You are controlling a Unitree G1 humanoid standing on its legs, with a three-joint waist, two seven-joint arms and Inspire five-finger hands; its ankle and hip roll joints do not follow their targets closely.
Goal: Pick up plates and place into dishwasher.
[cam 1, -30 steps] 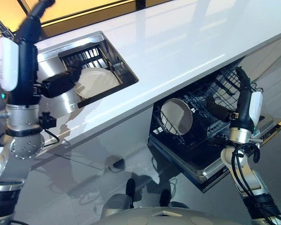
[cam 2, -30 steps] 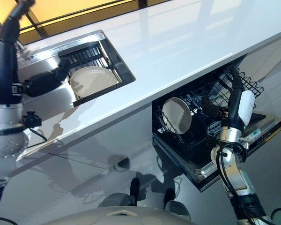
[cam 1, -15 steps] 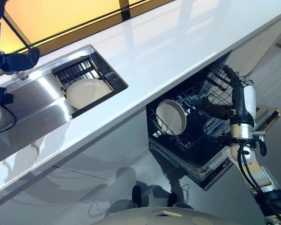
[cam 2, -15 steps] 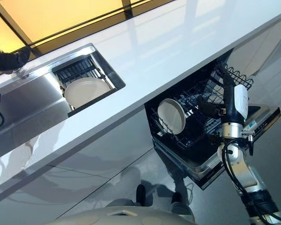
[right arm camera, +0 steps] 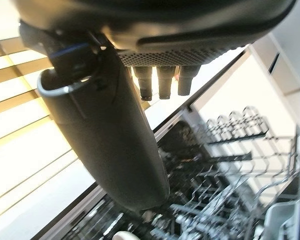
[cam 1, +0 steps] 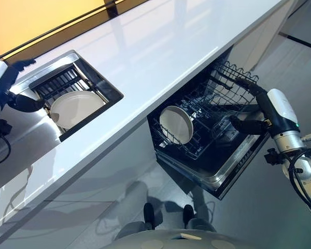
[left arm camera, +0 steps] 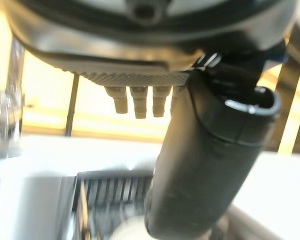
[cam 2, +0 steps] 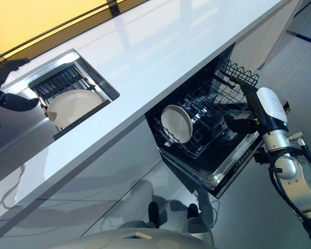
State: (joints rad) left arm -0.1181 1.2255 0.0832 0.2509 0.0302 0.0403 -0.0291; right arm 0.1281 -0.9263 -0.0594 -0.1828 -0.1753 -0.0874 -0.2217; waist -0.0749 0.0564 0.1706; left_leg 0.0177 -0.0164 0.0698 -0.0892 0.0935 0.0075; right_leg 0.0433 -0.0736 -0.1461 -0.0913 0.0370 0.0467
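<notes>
The left hand (cam 1: 16, 99) hovers at the left end of the sink (cam 1: 96, 83), fingers straight and relaxed, holding nothing. A second ago it was high above the sink, clear of the plate (cam 1: 75, 108) lying there; it has since drawn back to the left, leaving that plate unlifted, so the pickup looks yet to be made. The plate leans face-up against a dark rack (cam 1: 59, 85), its face tilted toward the near side, its rim running left to right. A second plate (cam 1: 176, 124) stands on edge in the open dishwasher's basket (cam 1: 207, 111), face turned left. The right hand (cam 1: 249, 124) waits beside the basket, fingers loose and empty.
</notes>
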